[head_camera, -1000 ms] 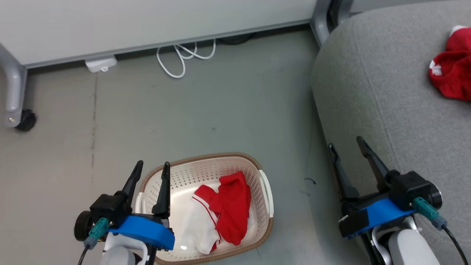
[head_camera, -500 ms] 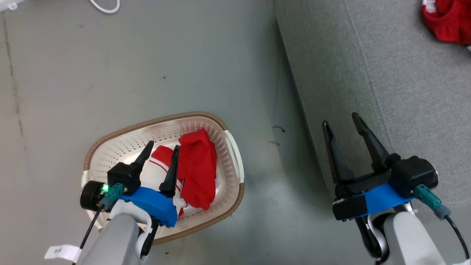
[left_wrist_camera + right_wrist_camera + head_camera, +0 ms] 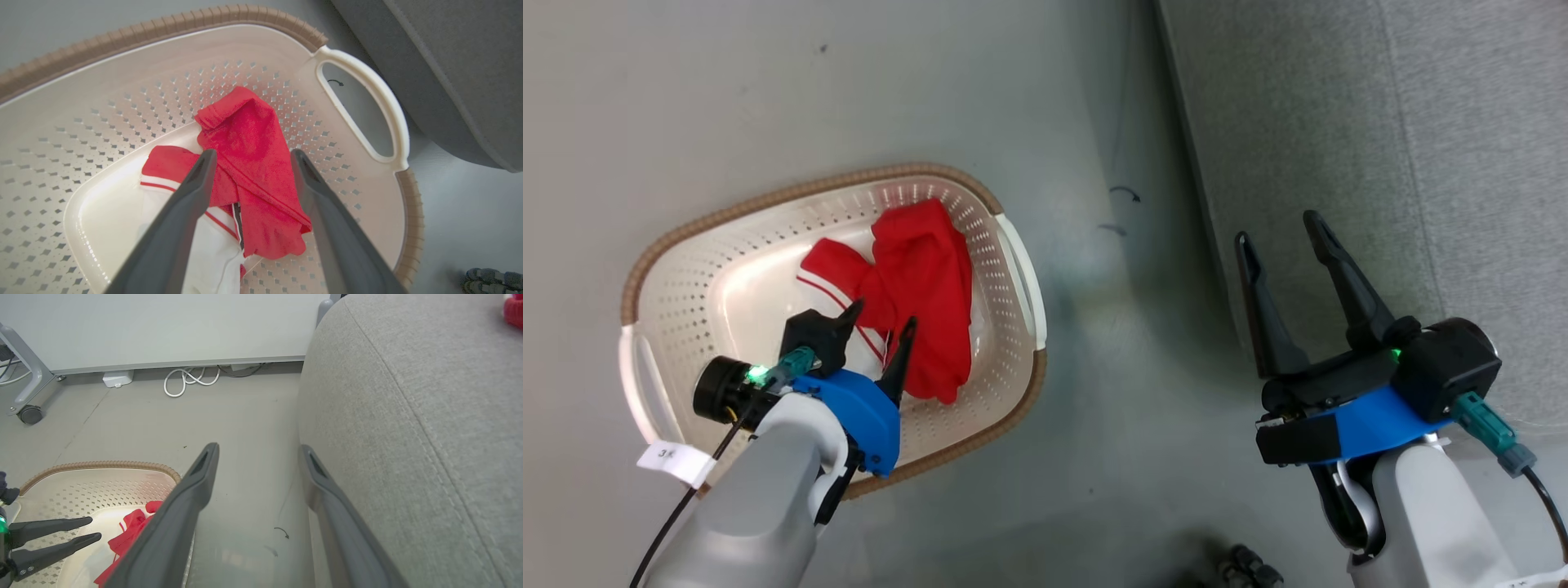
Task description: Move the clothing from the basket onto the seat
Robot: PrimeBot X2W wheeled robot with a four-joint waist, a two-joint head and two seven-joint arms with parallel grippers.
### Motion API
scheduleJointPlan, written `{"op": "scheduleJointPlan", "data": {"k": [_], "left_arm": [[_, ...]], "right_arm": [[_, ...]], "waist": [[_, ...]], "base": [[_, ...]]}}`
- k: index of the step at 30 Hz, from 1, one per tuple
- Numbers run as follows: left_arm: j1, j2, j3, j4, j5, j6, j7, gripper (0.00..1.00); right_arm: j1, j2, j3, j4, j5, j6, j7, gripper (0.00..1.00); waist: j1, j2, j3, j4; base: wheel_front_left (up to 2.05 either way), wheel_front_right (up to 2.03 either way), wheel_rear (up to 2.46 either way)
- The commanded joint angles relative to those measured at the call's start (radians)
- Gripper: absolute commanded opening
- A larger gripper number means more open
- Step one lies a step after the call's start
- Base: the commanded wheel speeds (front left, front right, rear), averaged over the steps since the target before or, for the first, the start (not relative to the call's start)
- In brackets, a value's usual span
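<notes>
Head view, looking down: nearest is the left gripper (image 3: 884, 313), both dark fingers spread wide w/ nothing between them, tips poised over the red-and-white garment (image 3: 921, 269) lying crumpled in the basket (image 3: 792, 189). Left wrist view: fingers straddle the red fold, white striped part below; can't tell if the tips touch fabric yet. Basket sits on the grey floor (image 3: 768, 82), just beside the seat (image 3: 1339, 122). On the R, the right gripper (image 3: 1277, 227) is also wide open and empty, hanging by the seat's front edge. Farther off, right wrist view catches a red garment (image 3: 514, 312) at the far corner of the seat.

Progress, my read: approx half done. One piece is already on the seat, one is left in the basket, not gripped yet. To do: close on it, lift, carry across, drop.

Vs a sec ago: camera has tipped down, so the whole pic shifted. Allowing for that, the left gripper has come down toward the garment inside the basket. Right gripper has the same wide spread. Garment lies as it did.
</notes>
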Motion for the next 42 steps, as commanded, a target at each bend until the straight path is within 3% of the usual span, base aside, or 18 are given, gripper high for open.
{"op": "scheduleJointPlan", "data": {"k": [1, 7, 17, 27, 34, 35, 36, 37, 38, 42], "left_arm": [[-0.031, 0.007, -0.043, 0.021, -0.026, -0.001, 0.013, 1.0], [-0.082, 0.019, -0.178, 0.066, -0.11, -0.001, 0.049, 1.0], [-0.152, 0.039, -0.303, 0.1, -0.228, -0.001, 0.113, 1.0], [-0.217, 0.003, -0.336, 0.194, -0.284, -0.001, 0.18, 1.0], [-0.224, -0.025, -0.35, 0.169, -0.352, -0.001, 0.223, 1.0], [-0.224, -0.024, -0.356, 0.165, -0.358, -0.001, 0.229, 0.94], [-0.226, -0.02, -0.363, 0.161, -0.362, -0.001, 0.233, 0.53], [-0.227, -0.017, -0.371, 0.159, -0.366, -0.001, 0.236, 0.33], [-0.227, -0.016, -0.377, 0.157, -0.371, -0.001, 0.238, 0.0], [-0.229, -0.01, -0.4, 0.146, -0.387, -0.001, 0.231, 0.0]], "right_arm": [[-0.019, 0.0, 0.001, -0.007, 0.007, 0.0, -0.007, 1.0], [-0.036, 0.0, 0.008, -0.02, 0.009, 0.0, -0.011, 1.0], [-0.035, 0.0, 0.009, -0.047, 0.014, 0.0, -0.017, 1.0], [-0.023, 0.0, 0.008, -0.065, 0.019, 0.0, -0.022, 1.0], [-0.014, 0.0, 0.001, -0.073, 0.018, 0.0, -0.021, 1.0], [-0.014, 0.0, 0.001, -0.074, 0.017, 0.0, -0.02, 1.0], [-0.014, 0.001, 0.001, -0.074, 0.016, 0.0, -0.019, 1.0], [-0.013, 0.001, 0.001, -0.075, 0.016, 0.0, -0.019, 1.0], [-0.012, 0.001, 0.001, -0.076, 0.016, 0.0, -0.019, 1.0], [-0.013, 0.001, -0.002, -0.079, 0.01, 0.0, -0.017, 1.0]], "waist": [[-0.0002, 0.0, 0.042, 0.001], [-0.0002, 0.0, 0.096, 0.002], [-0.0002, 0.0, 0.166, -0.013], [-0.0002, 0.0, 0.21, -0.027], [-0.0002, 0.0, 0.217, -0.02], [-0.0002, 0.0, 0.217, -0.019], [-0.0002, 0.0, 0.218, -0.018], [-0.0002, 0.0, 0.218, -0.018], [-0.0002, 0.0, 0.217, -0.017], [-0.0002, 0.0, 0.216, -0.014]], "base": [[0.0, 0.0, 0.0], [0.0, 0.0, 0.0], [0.0, 0.0, 0.0], [0.0, 0.0, 0.0], [0.0, 0.0, 0.0], [0.0, 0.0, 0.0], [0.0, 0.0, 0.0], [0.0, 0.0, 0.0], [0.0, 0.0, 0.0], [0.0, 0.0, 0.0]]}}
